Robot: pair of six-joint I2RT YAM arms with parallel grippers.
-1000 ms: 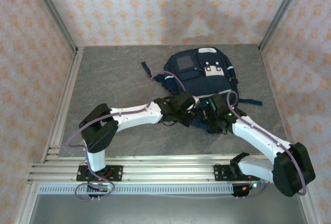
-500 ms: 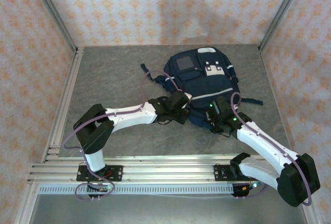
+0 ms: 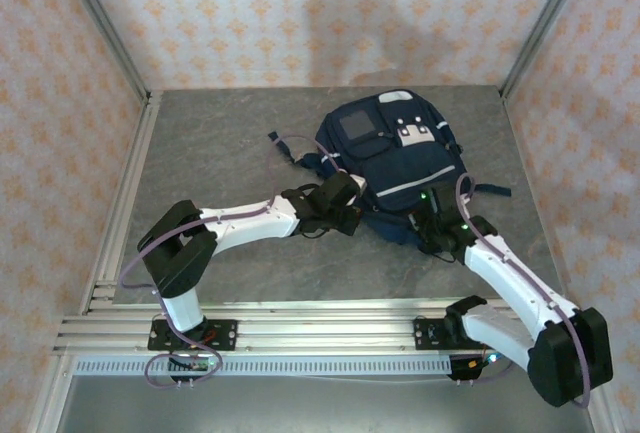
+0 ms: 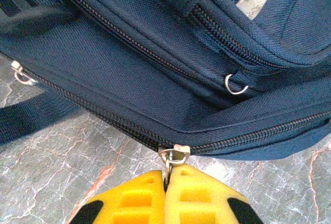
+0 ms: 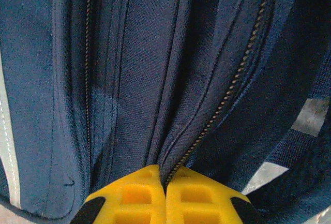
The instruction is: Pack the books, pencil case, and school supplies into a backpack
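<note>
Grey table (image 3: pixel 220 143), backpack (image 3: pixel 400 153); wrist view: left claw (image 4: pixel 166 178) on zipper pull (image 4: pixel 173 155).

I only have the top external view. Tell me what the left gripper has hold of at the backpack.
Observer: The left wrist view shows the left gripper shut on a metal zipper pull at the backpack edge.
Operator: Now report the right gripper.
Observer: Its wrist view shows the right gripper shut on a fold of backpack fabric, right where a zipper track runs in.
Operator: Check for other pulls.
Observer: A second metal pull hangs free on the zipper above.
</note>
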